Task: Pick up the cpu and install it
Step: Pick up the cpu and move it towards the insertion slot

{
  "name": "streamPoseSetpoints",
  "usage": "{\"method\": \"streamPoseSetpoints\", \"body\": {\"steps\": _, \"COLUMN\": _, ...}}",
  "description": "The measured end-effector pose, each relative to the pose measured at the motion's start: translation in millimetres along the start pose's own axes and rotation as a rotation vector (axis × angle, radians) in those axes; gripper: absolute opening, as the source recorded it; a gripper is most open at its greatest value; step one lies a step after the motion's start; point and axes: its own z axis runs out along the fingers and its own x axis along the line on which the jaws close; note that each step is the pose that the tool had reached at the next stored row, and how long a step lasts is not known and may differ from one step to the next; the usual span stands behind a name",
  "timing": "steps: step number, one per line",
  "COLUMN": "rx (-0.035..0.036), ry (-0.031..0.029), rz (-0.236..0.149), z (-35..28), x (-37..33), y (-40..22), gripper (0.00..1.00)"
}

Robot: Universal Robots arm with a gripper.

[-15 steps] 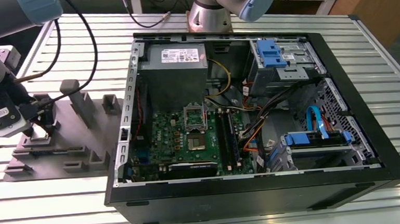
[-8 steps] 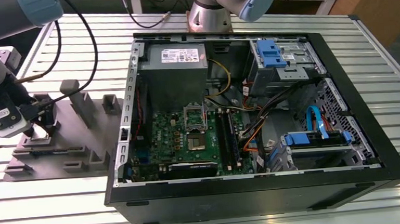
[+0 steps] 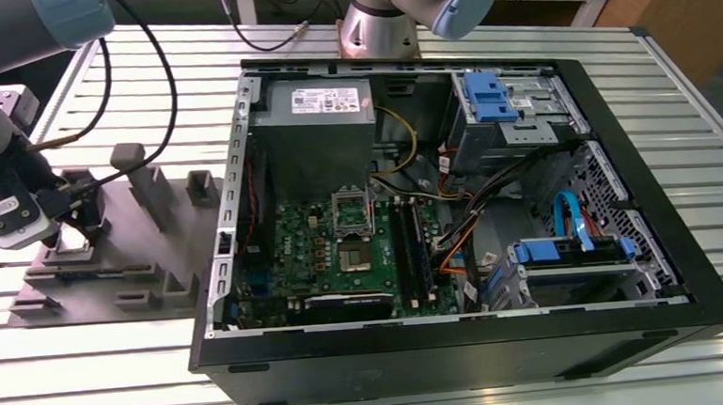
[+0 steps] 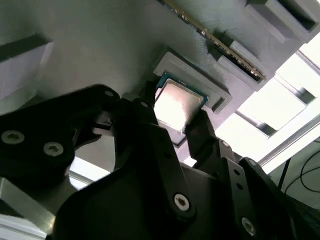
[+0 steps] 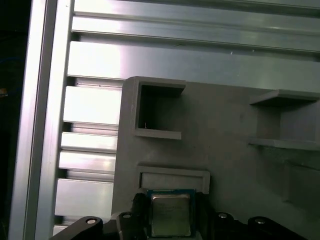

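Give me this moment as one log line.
stage: pick | claw: at cpu, closure unclear | cpu: seated in grey fixture pocket, not lifted | computer case: open, beside fixture

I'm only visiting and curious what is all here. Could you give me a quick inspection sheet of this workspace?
Surface: slatted metal table, carrying a grey holder and an open black case.
Job's things: the cpu lies in a recess of the holder; a green board sits inside the case.
Clutter: a long thin circuit board in another slot of the holder.
Grippers: the tool is low at the holder, right at the cpu.
Cables: black leads cross the table; coloured wires run inside the case.
Surroundings: the arm base stands at the table's far edge, with wooden furniture behind.
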Motion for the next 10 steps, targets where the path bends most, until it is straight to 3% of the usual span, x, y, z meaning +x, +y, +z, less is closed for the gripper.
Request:
{"method": "streamPoseSetpoints", "body": {"steps": 3, "rx": 0.0006, "ry": 0.0009, "rz": 0.000, "z": -0.5, "x": 0.1, "y": -0.1, "gripper": 0.60}}
{"method": "streamPoseSetpoints", "body": {"steps": 10, "rx": 0.0005, "ry": 0.0008, "rz": 0.000, "z": -3.1, "x": 0.0, "y": 0.0, "gripper": 0.60}}
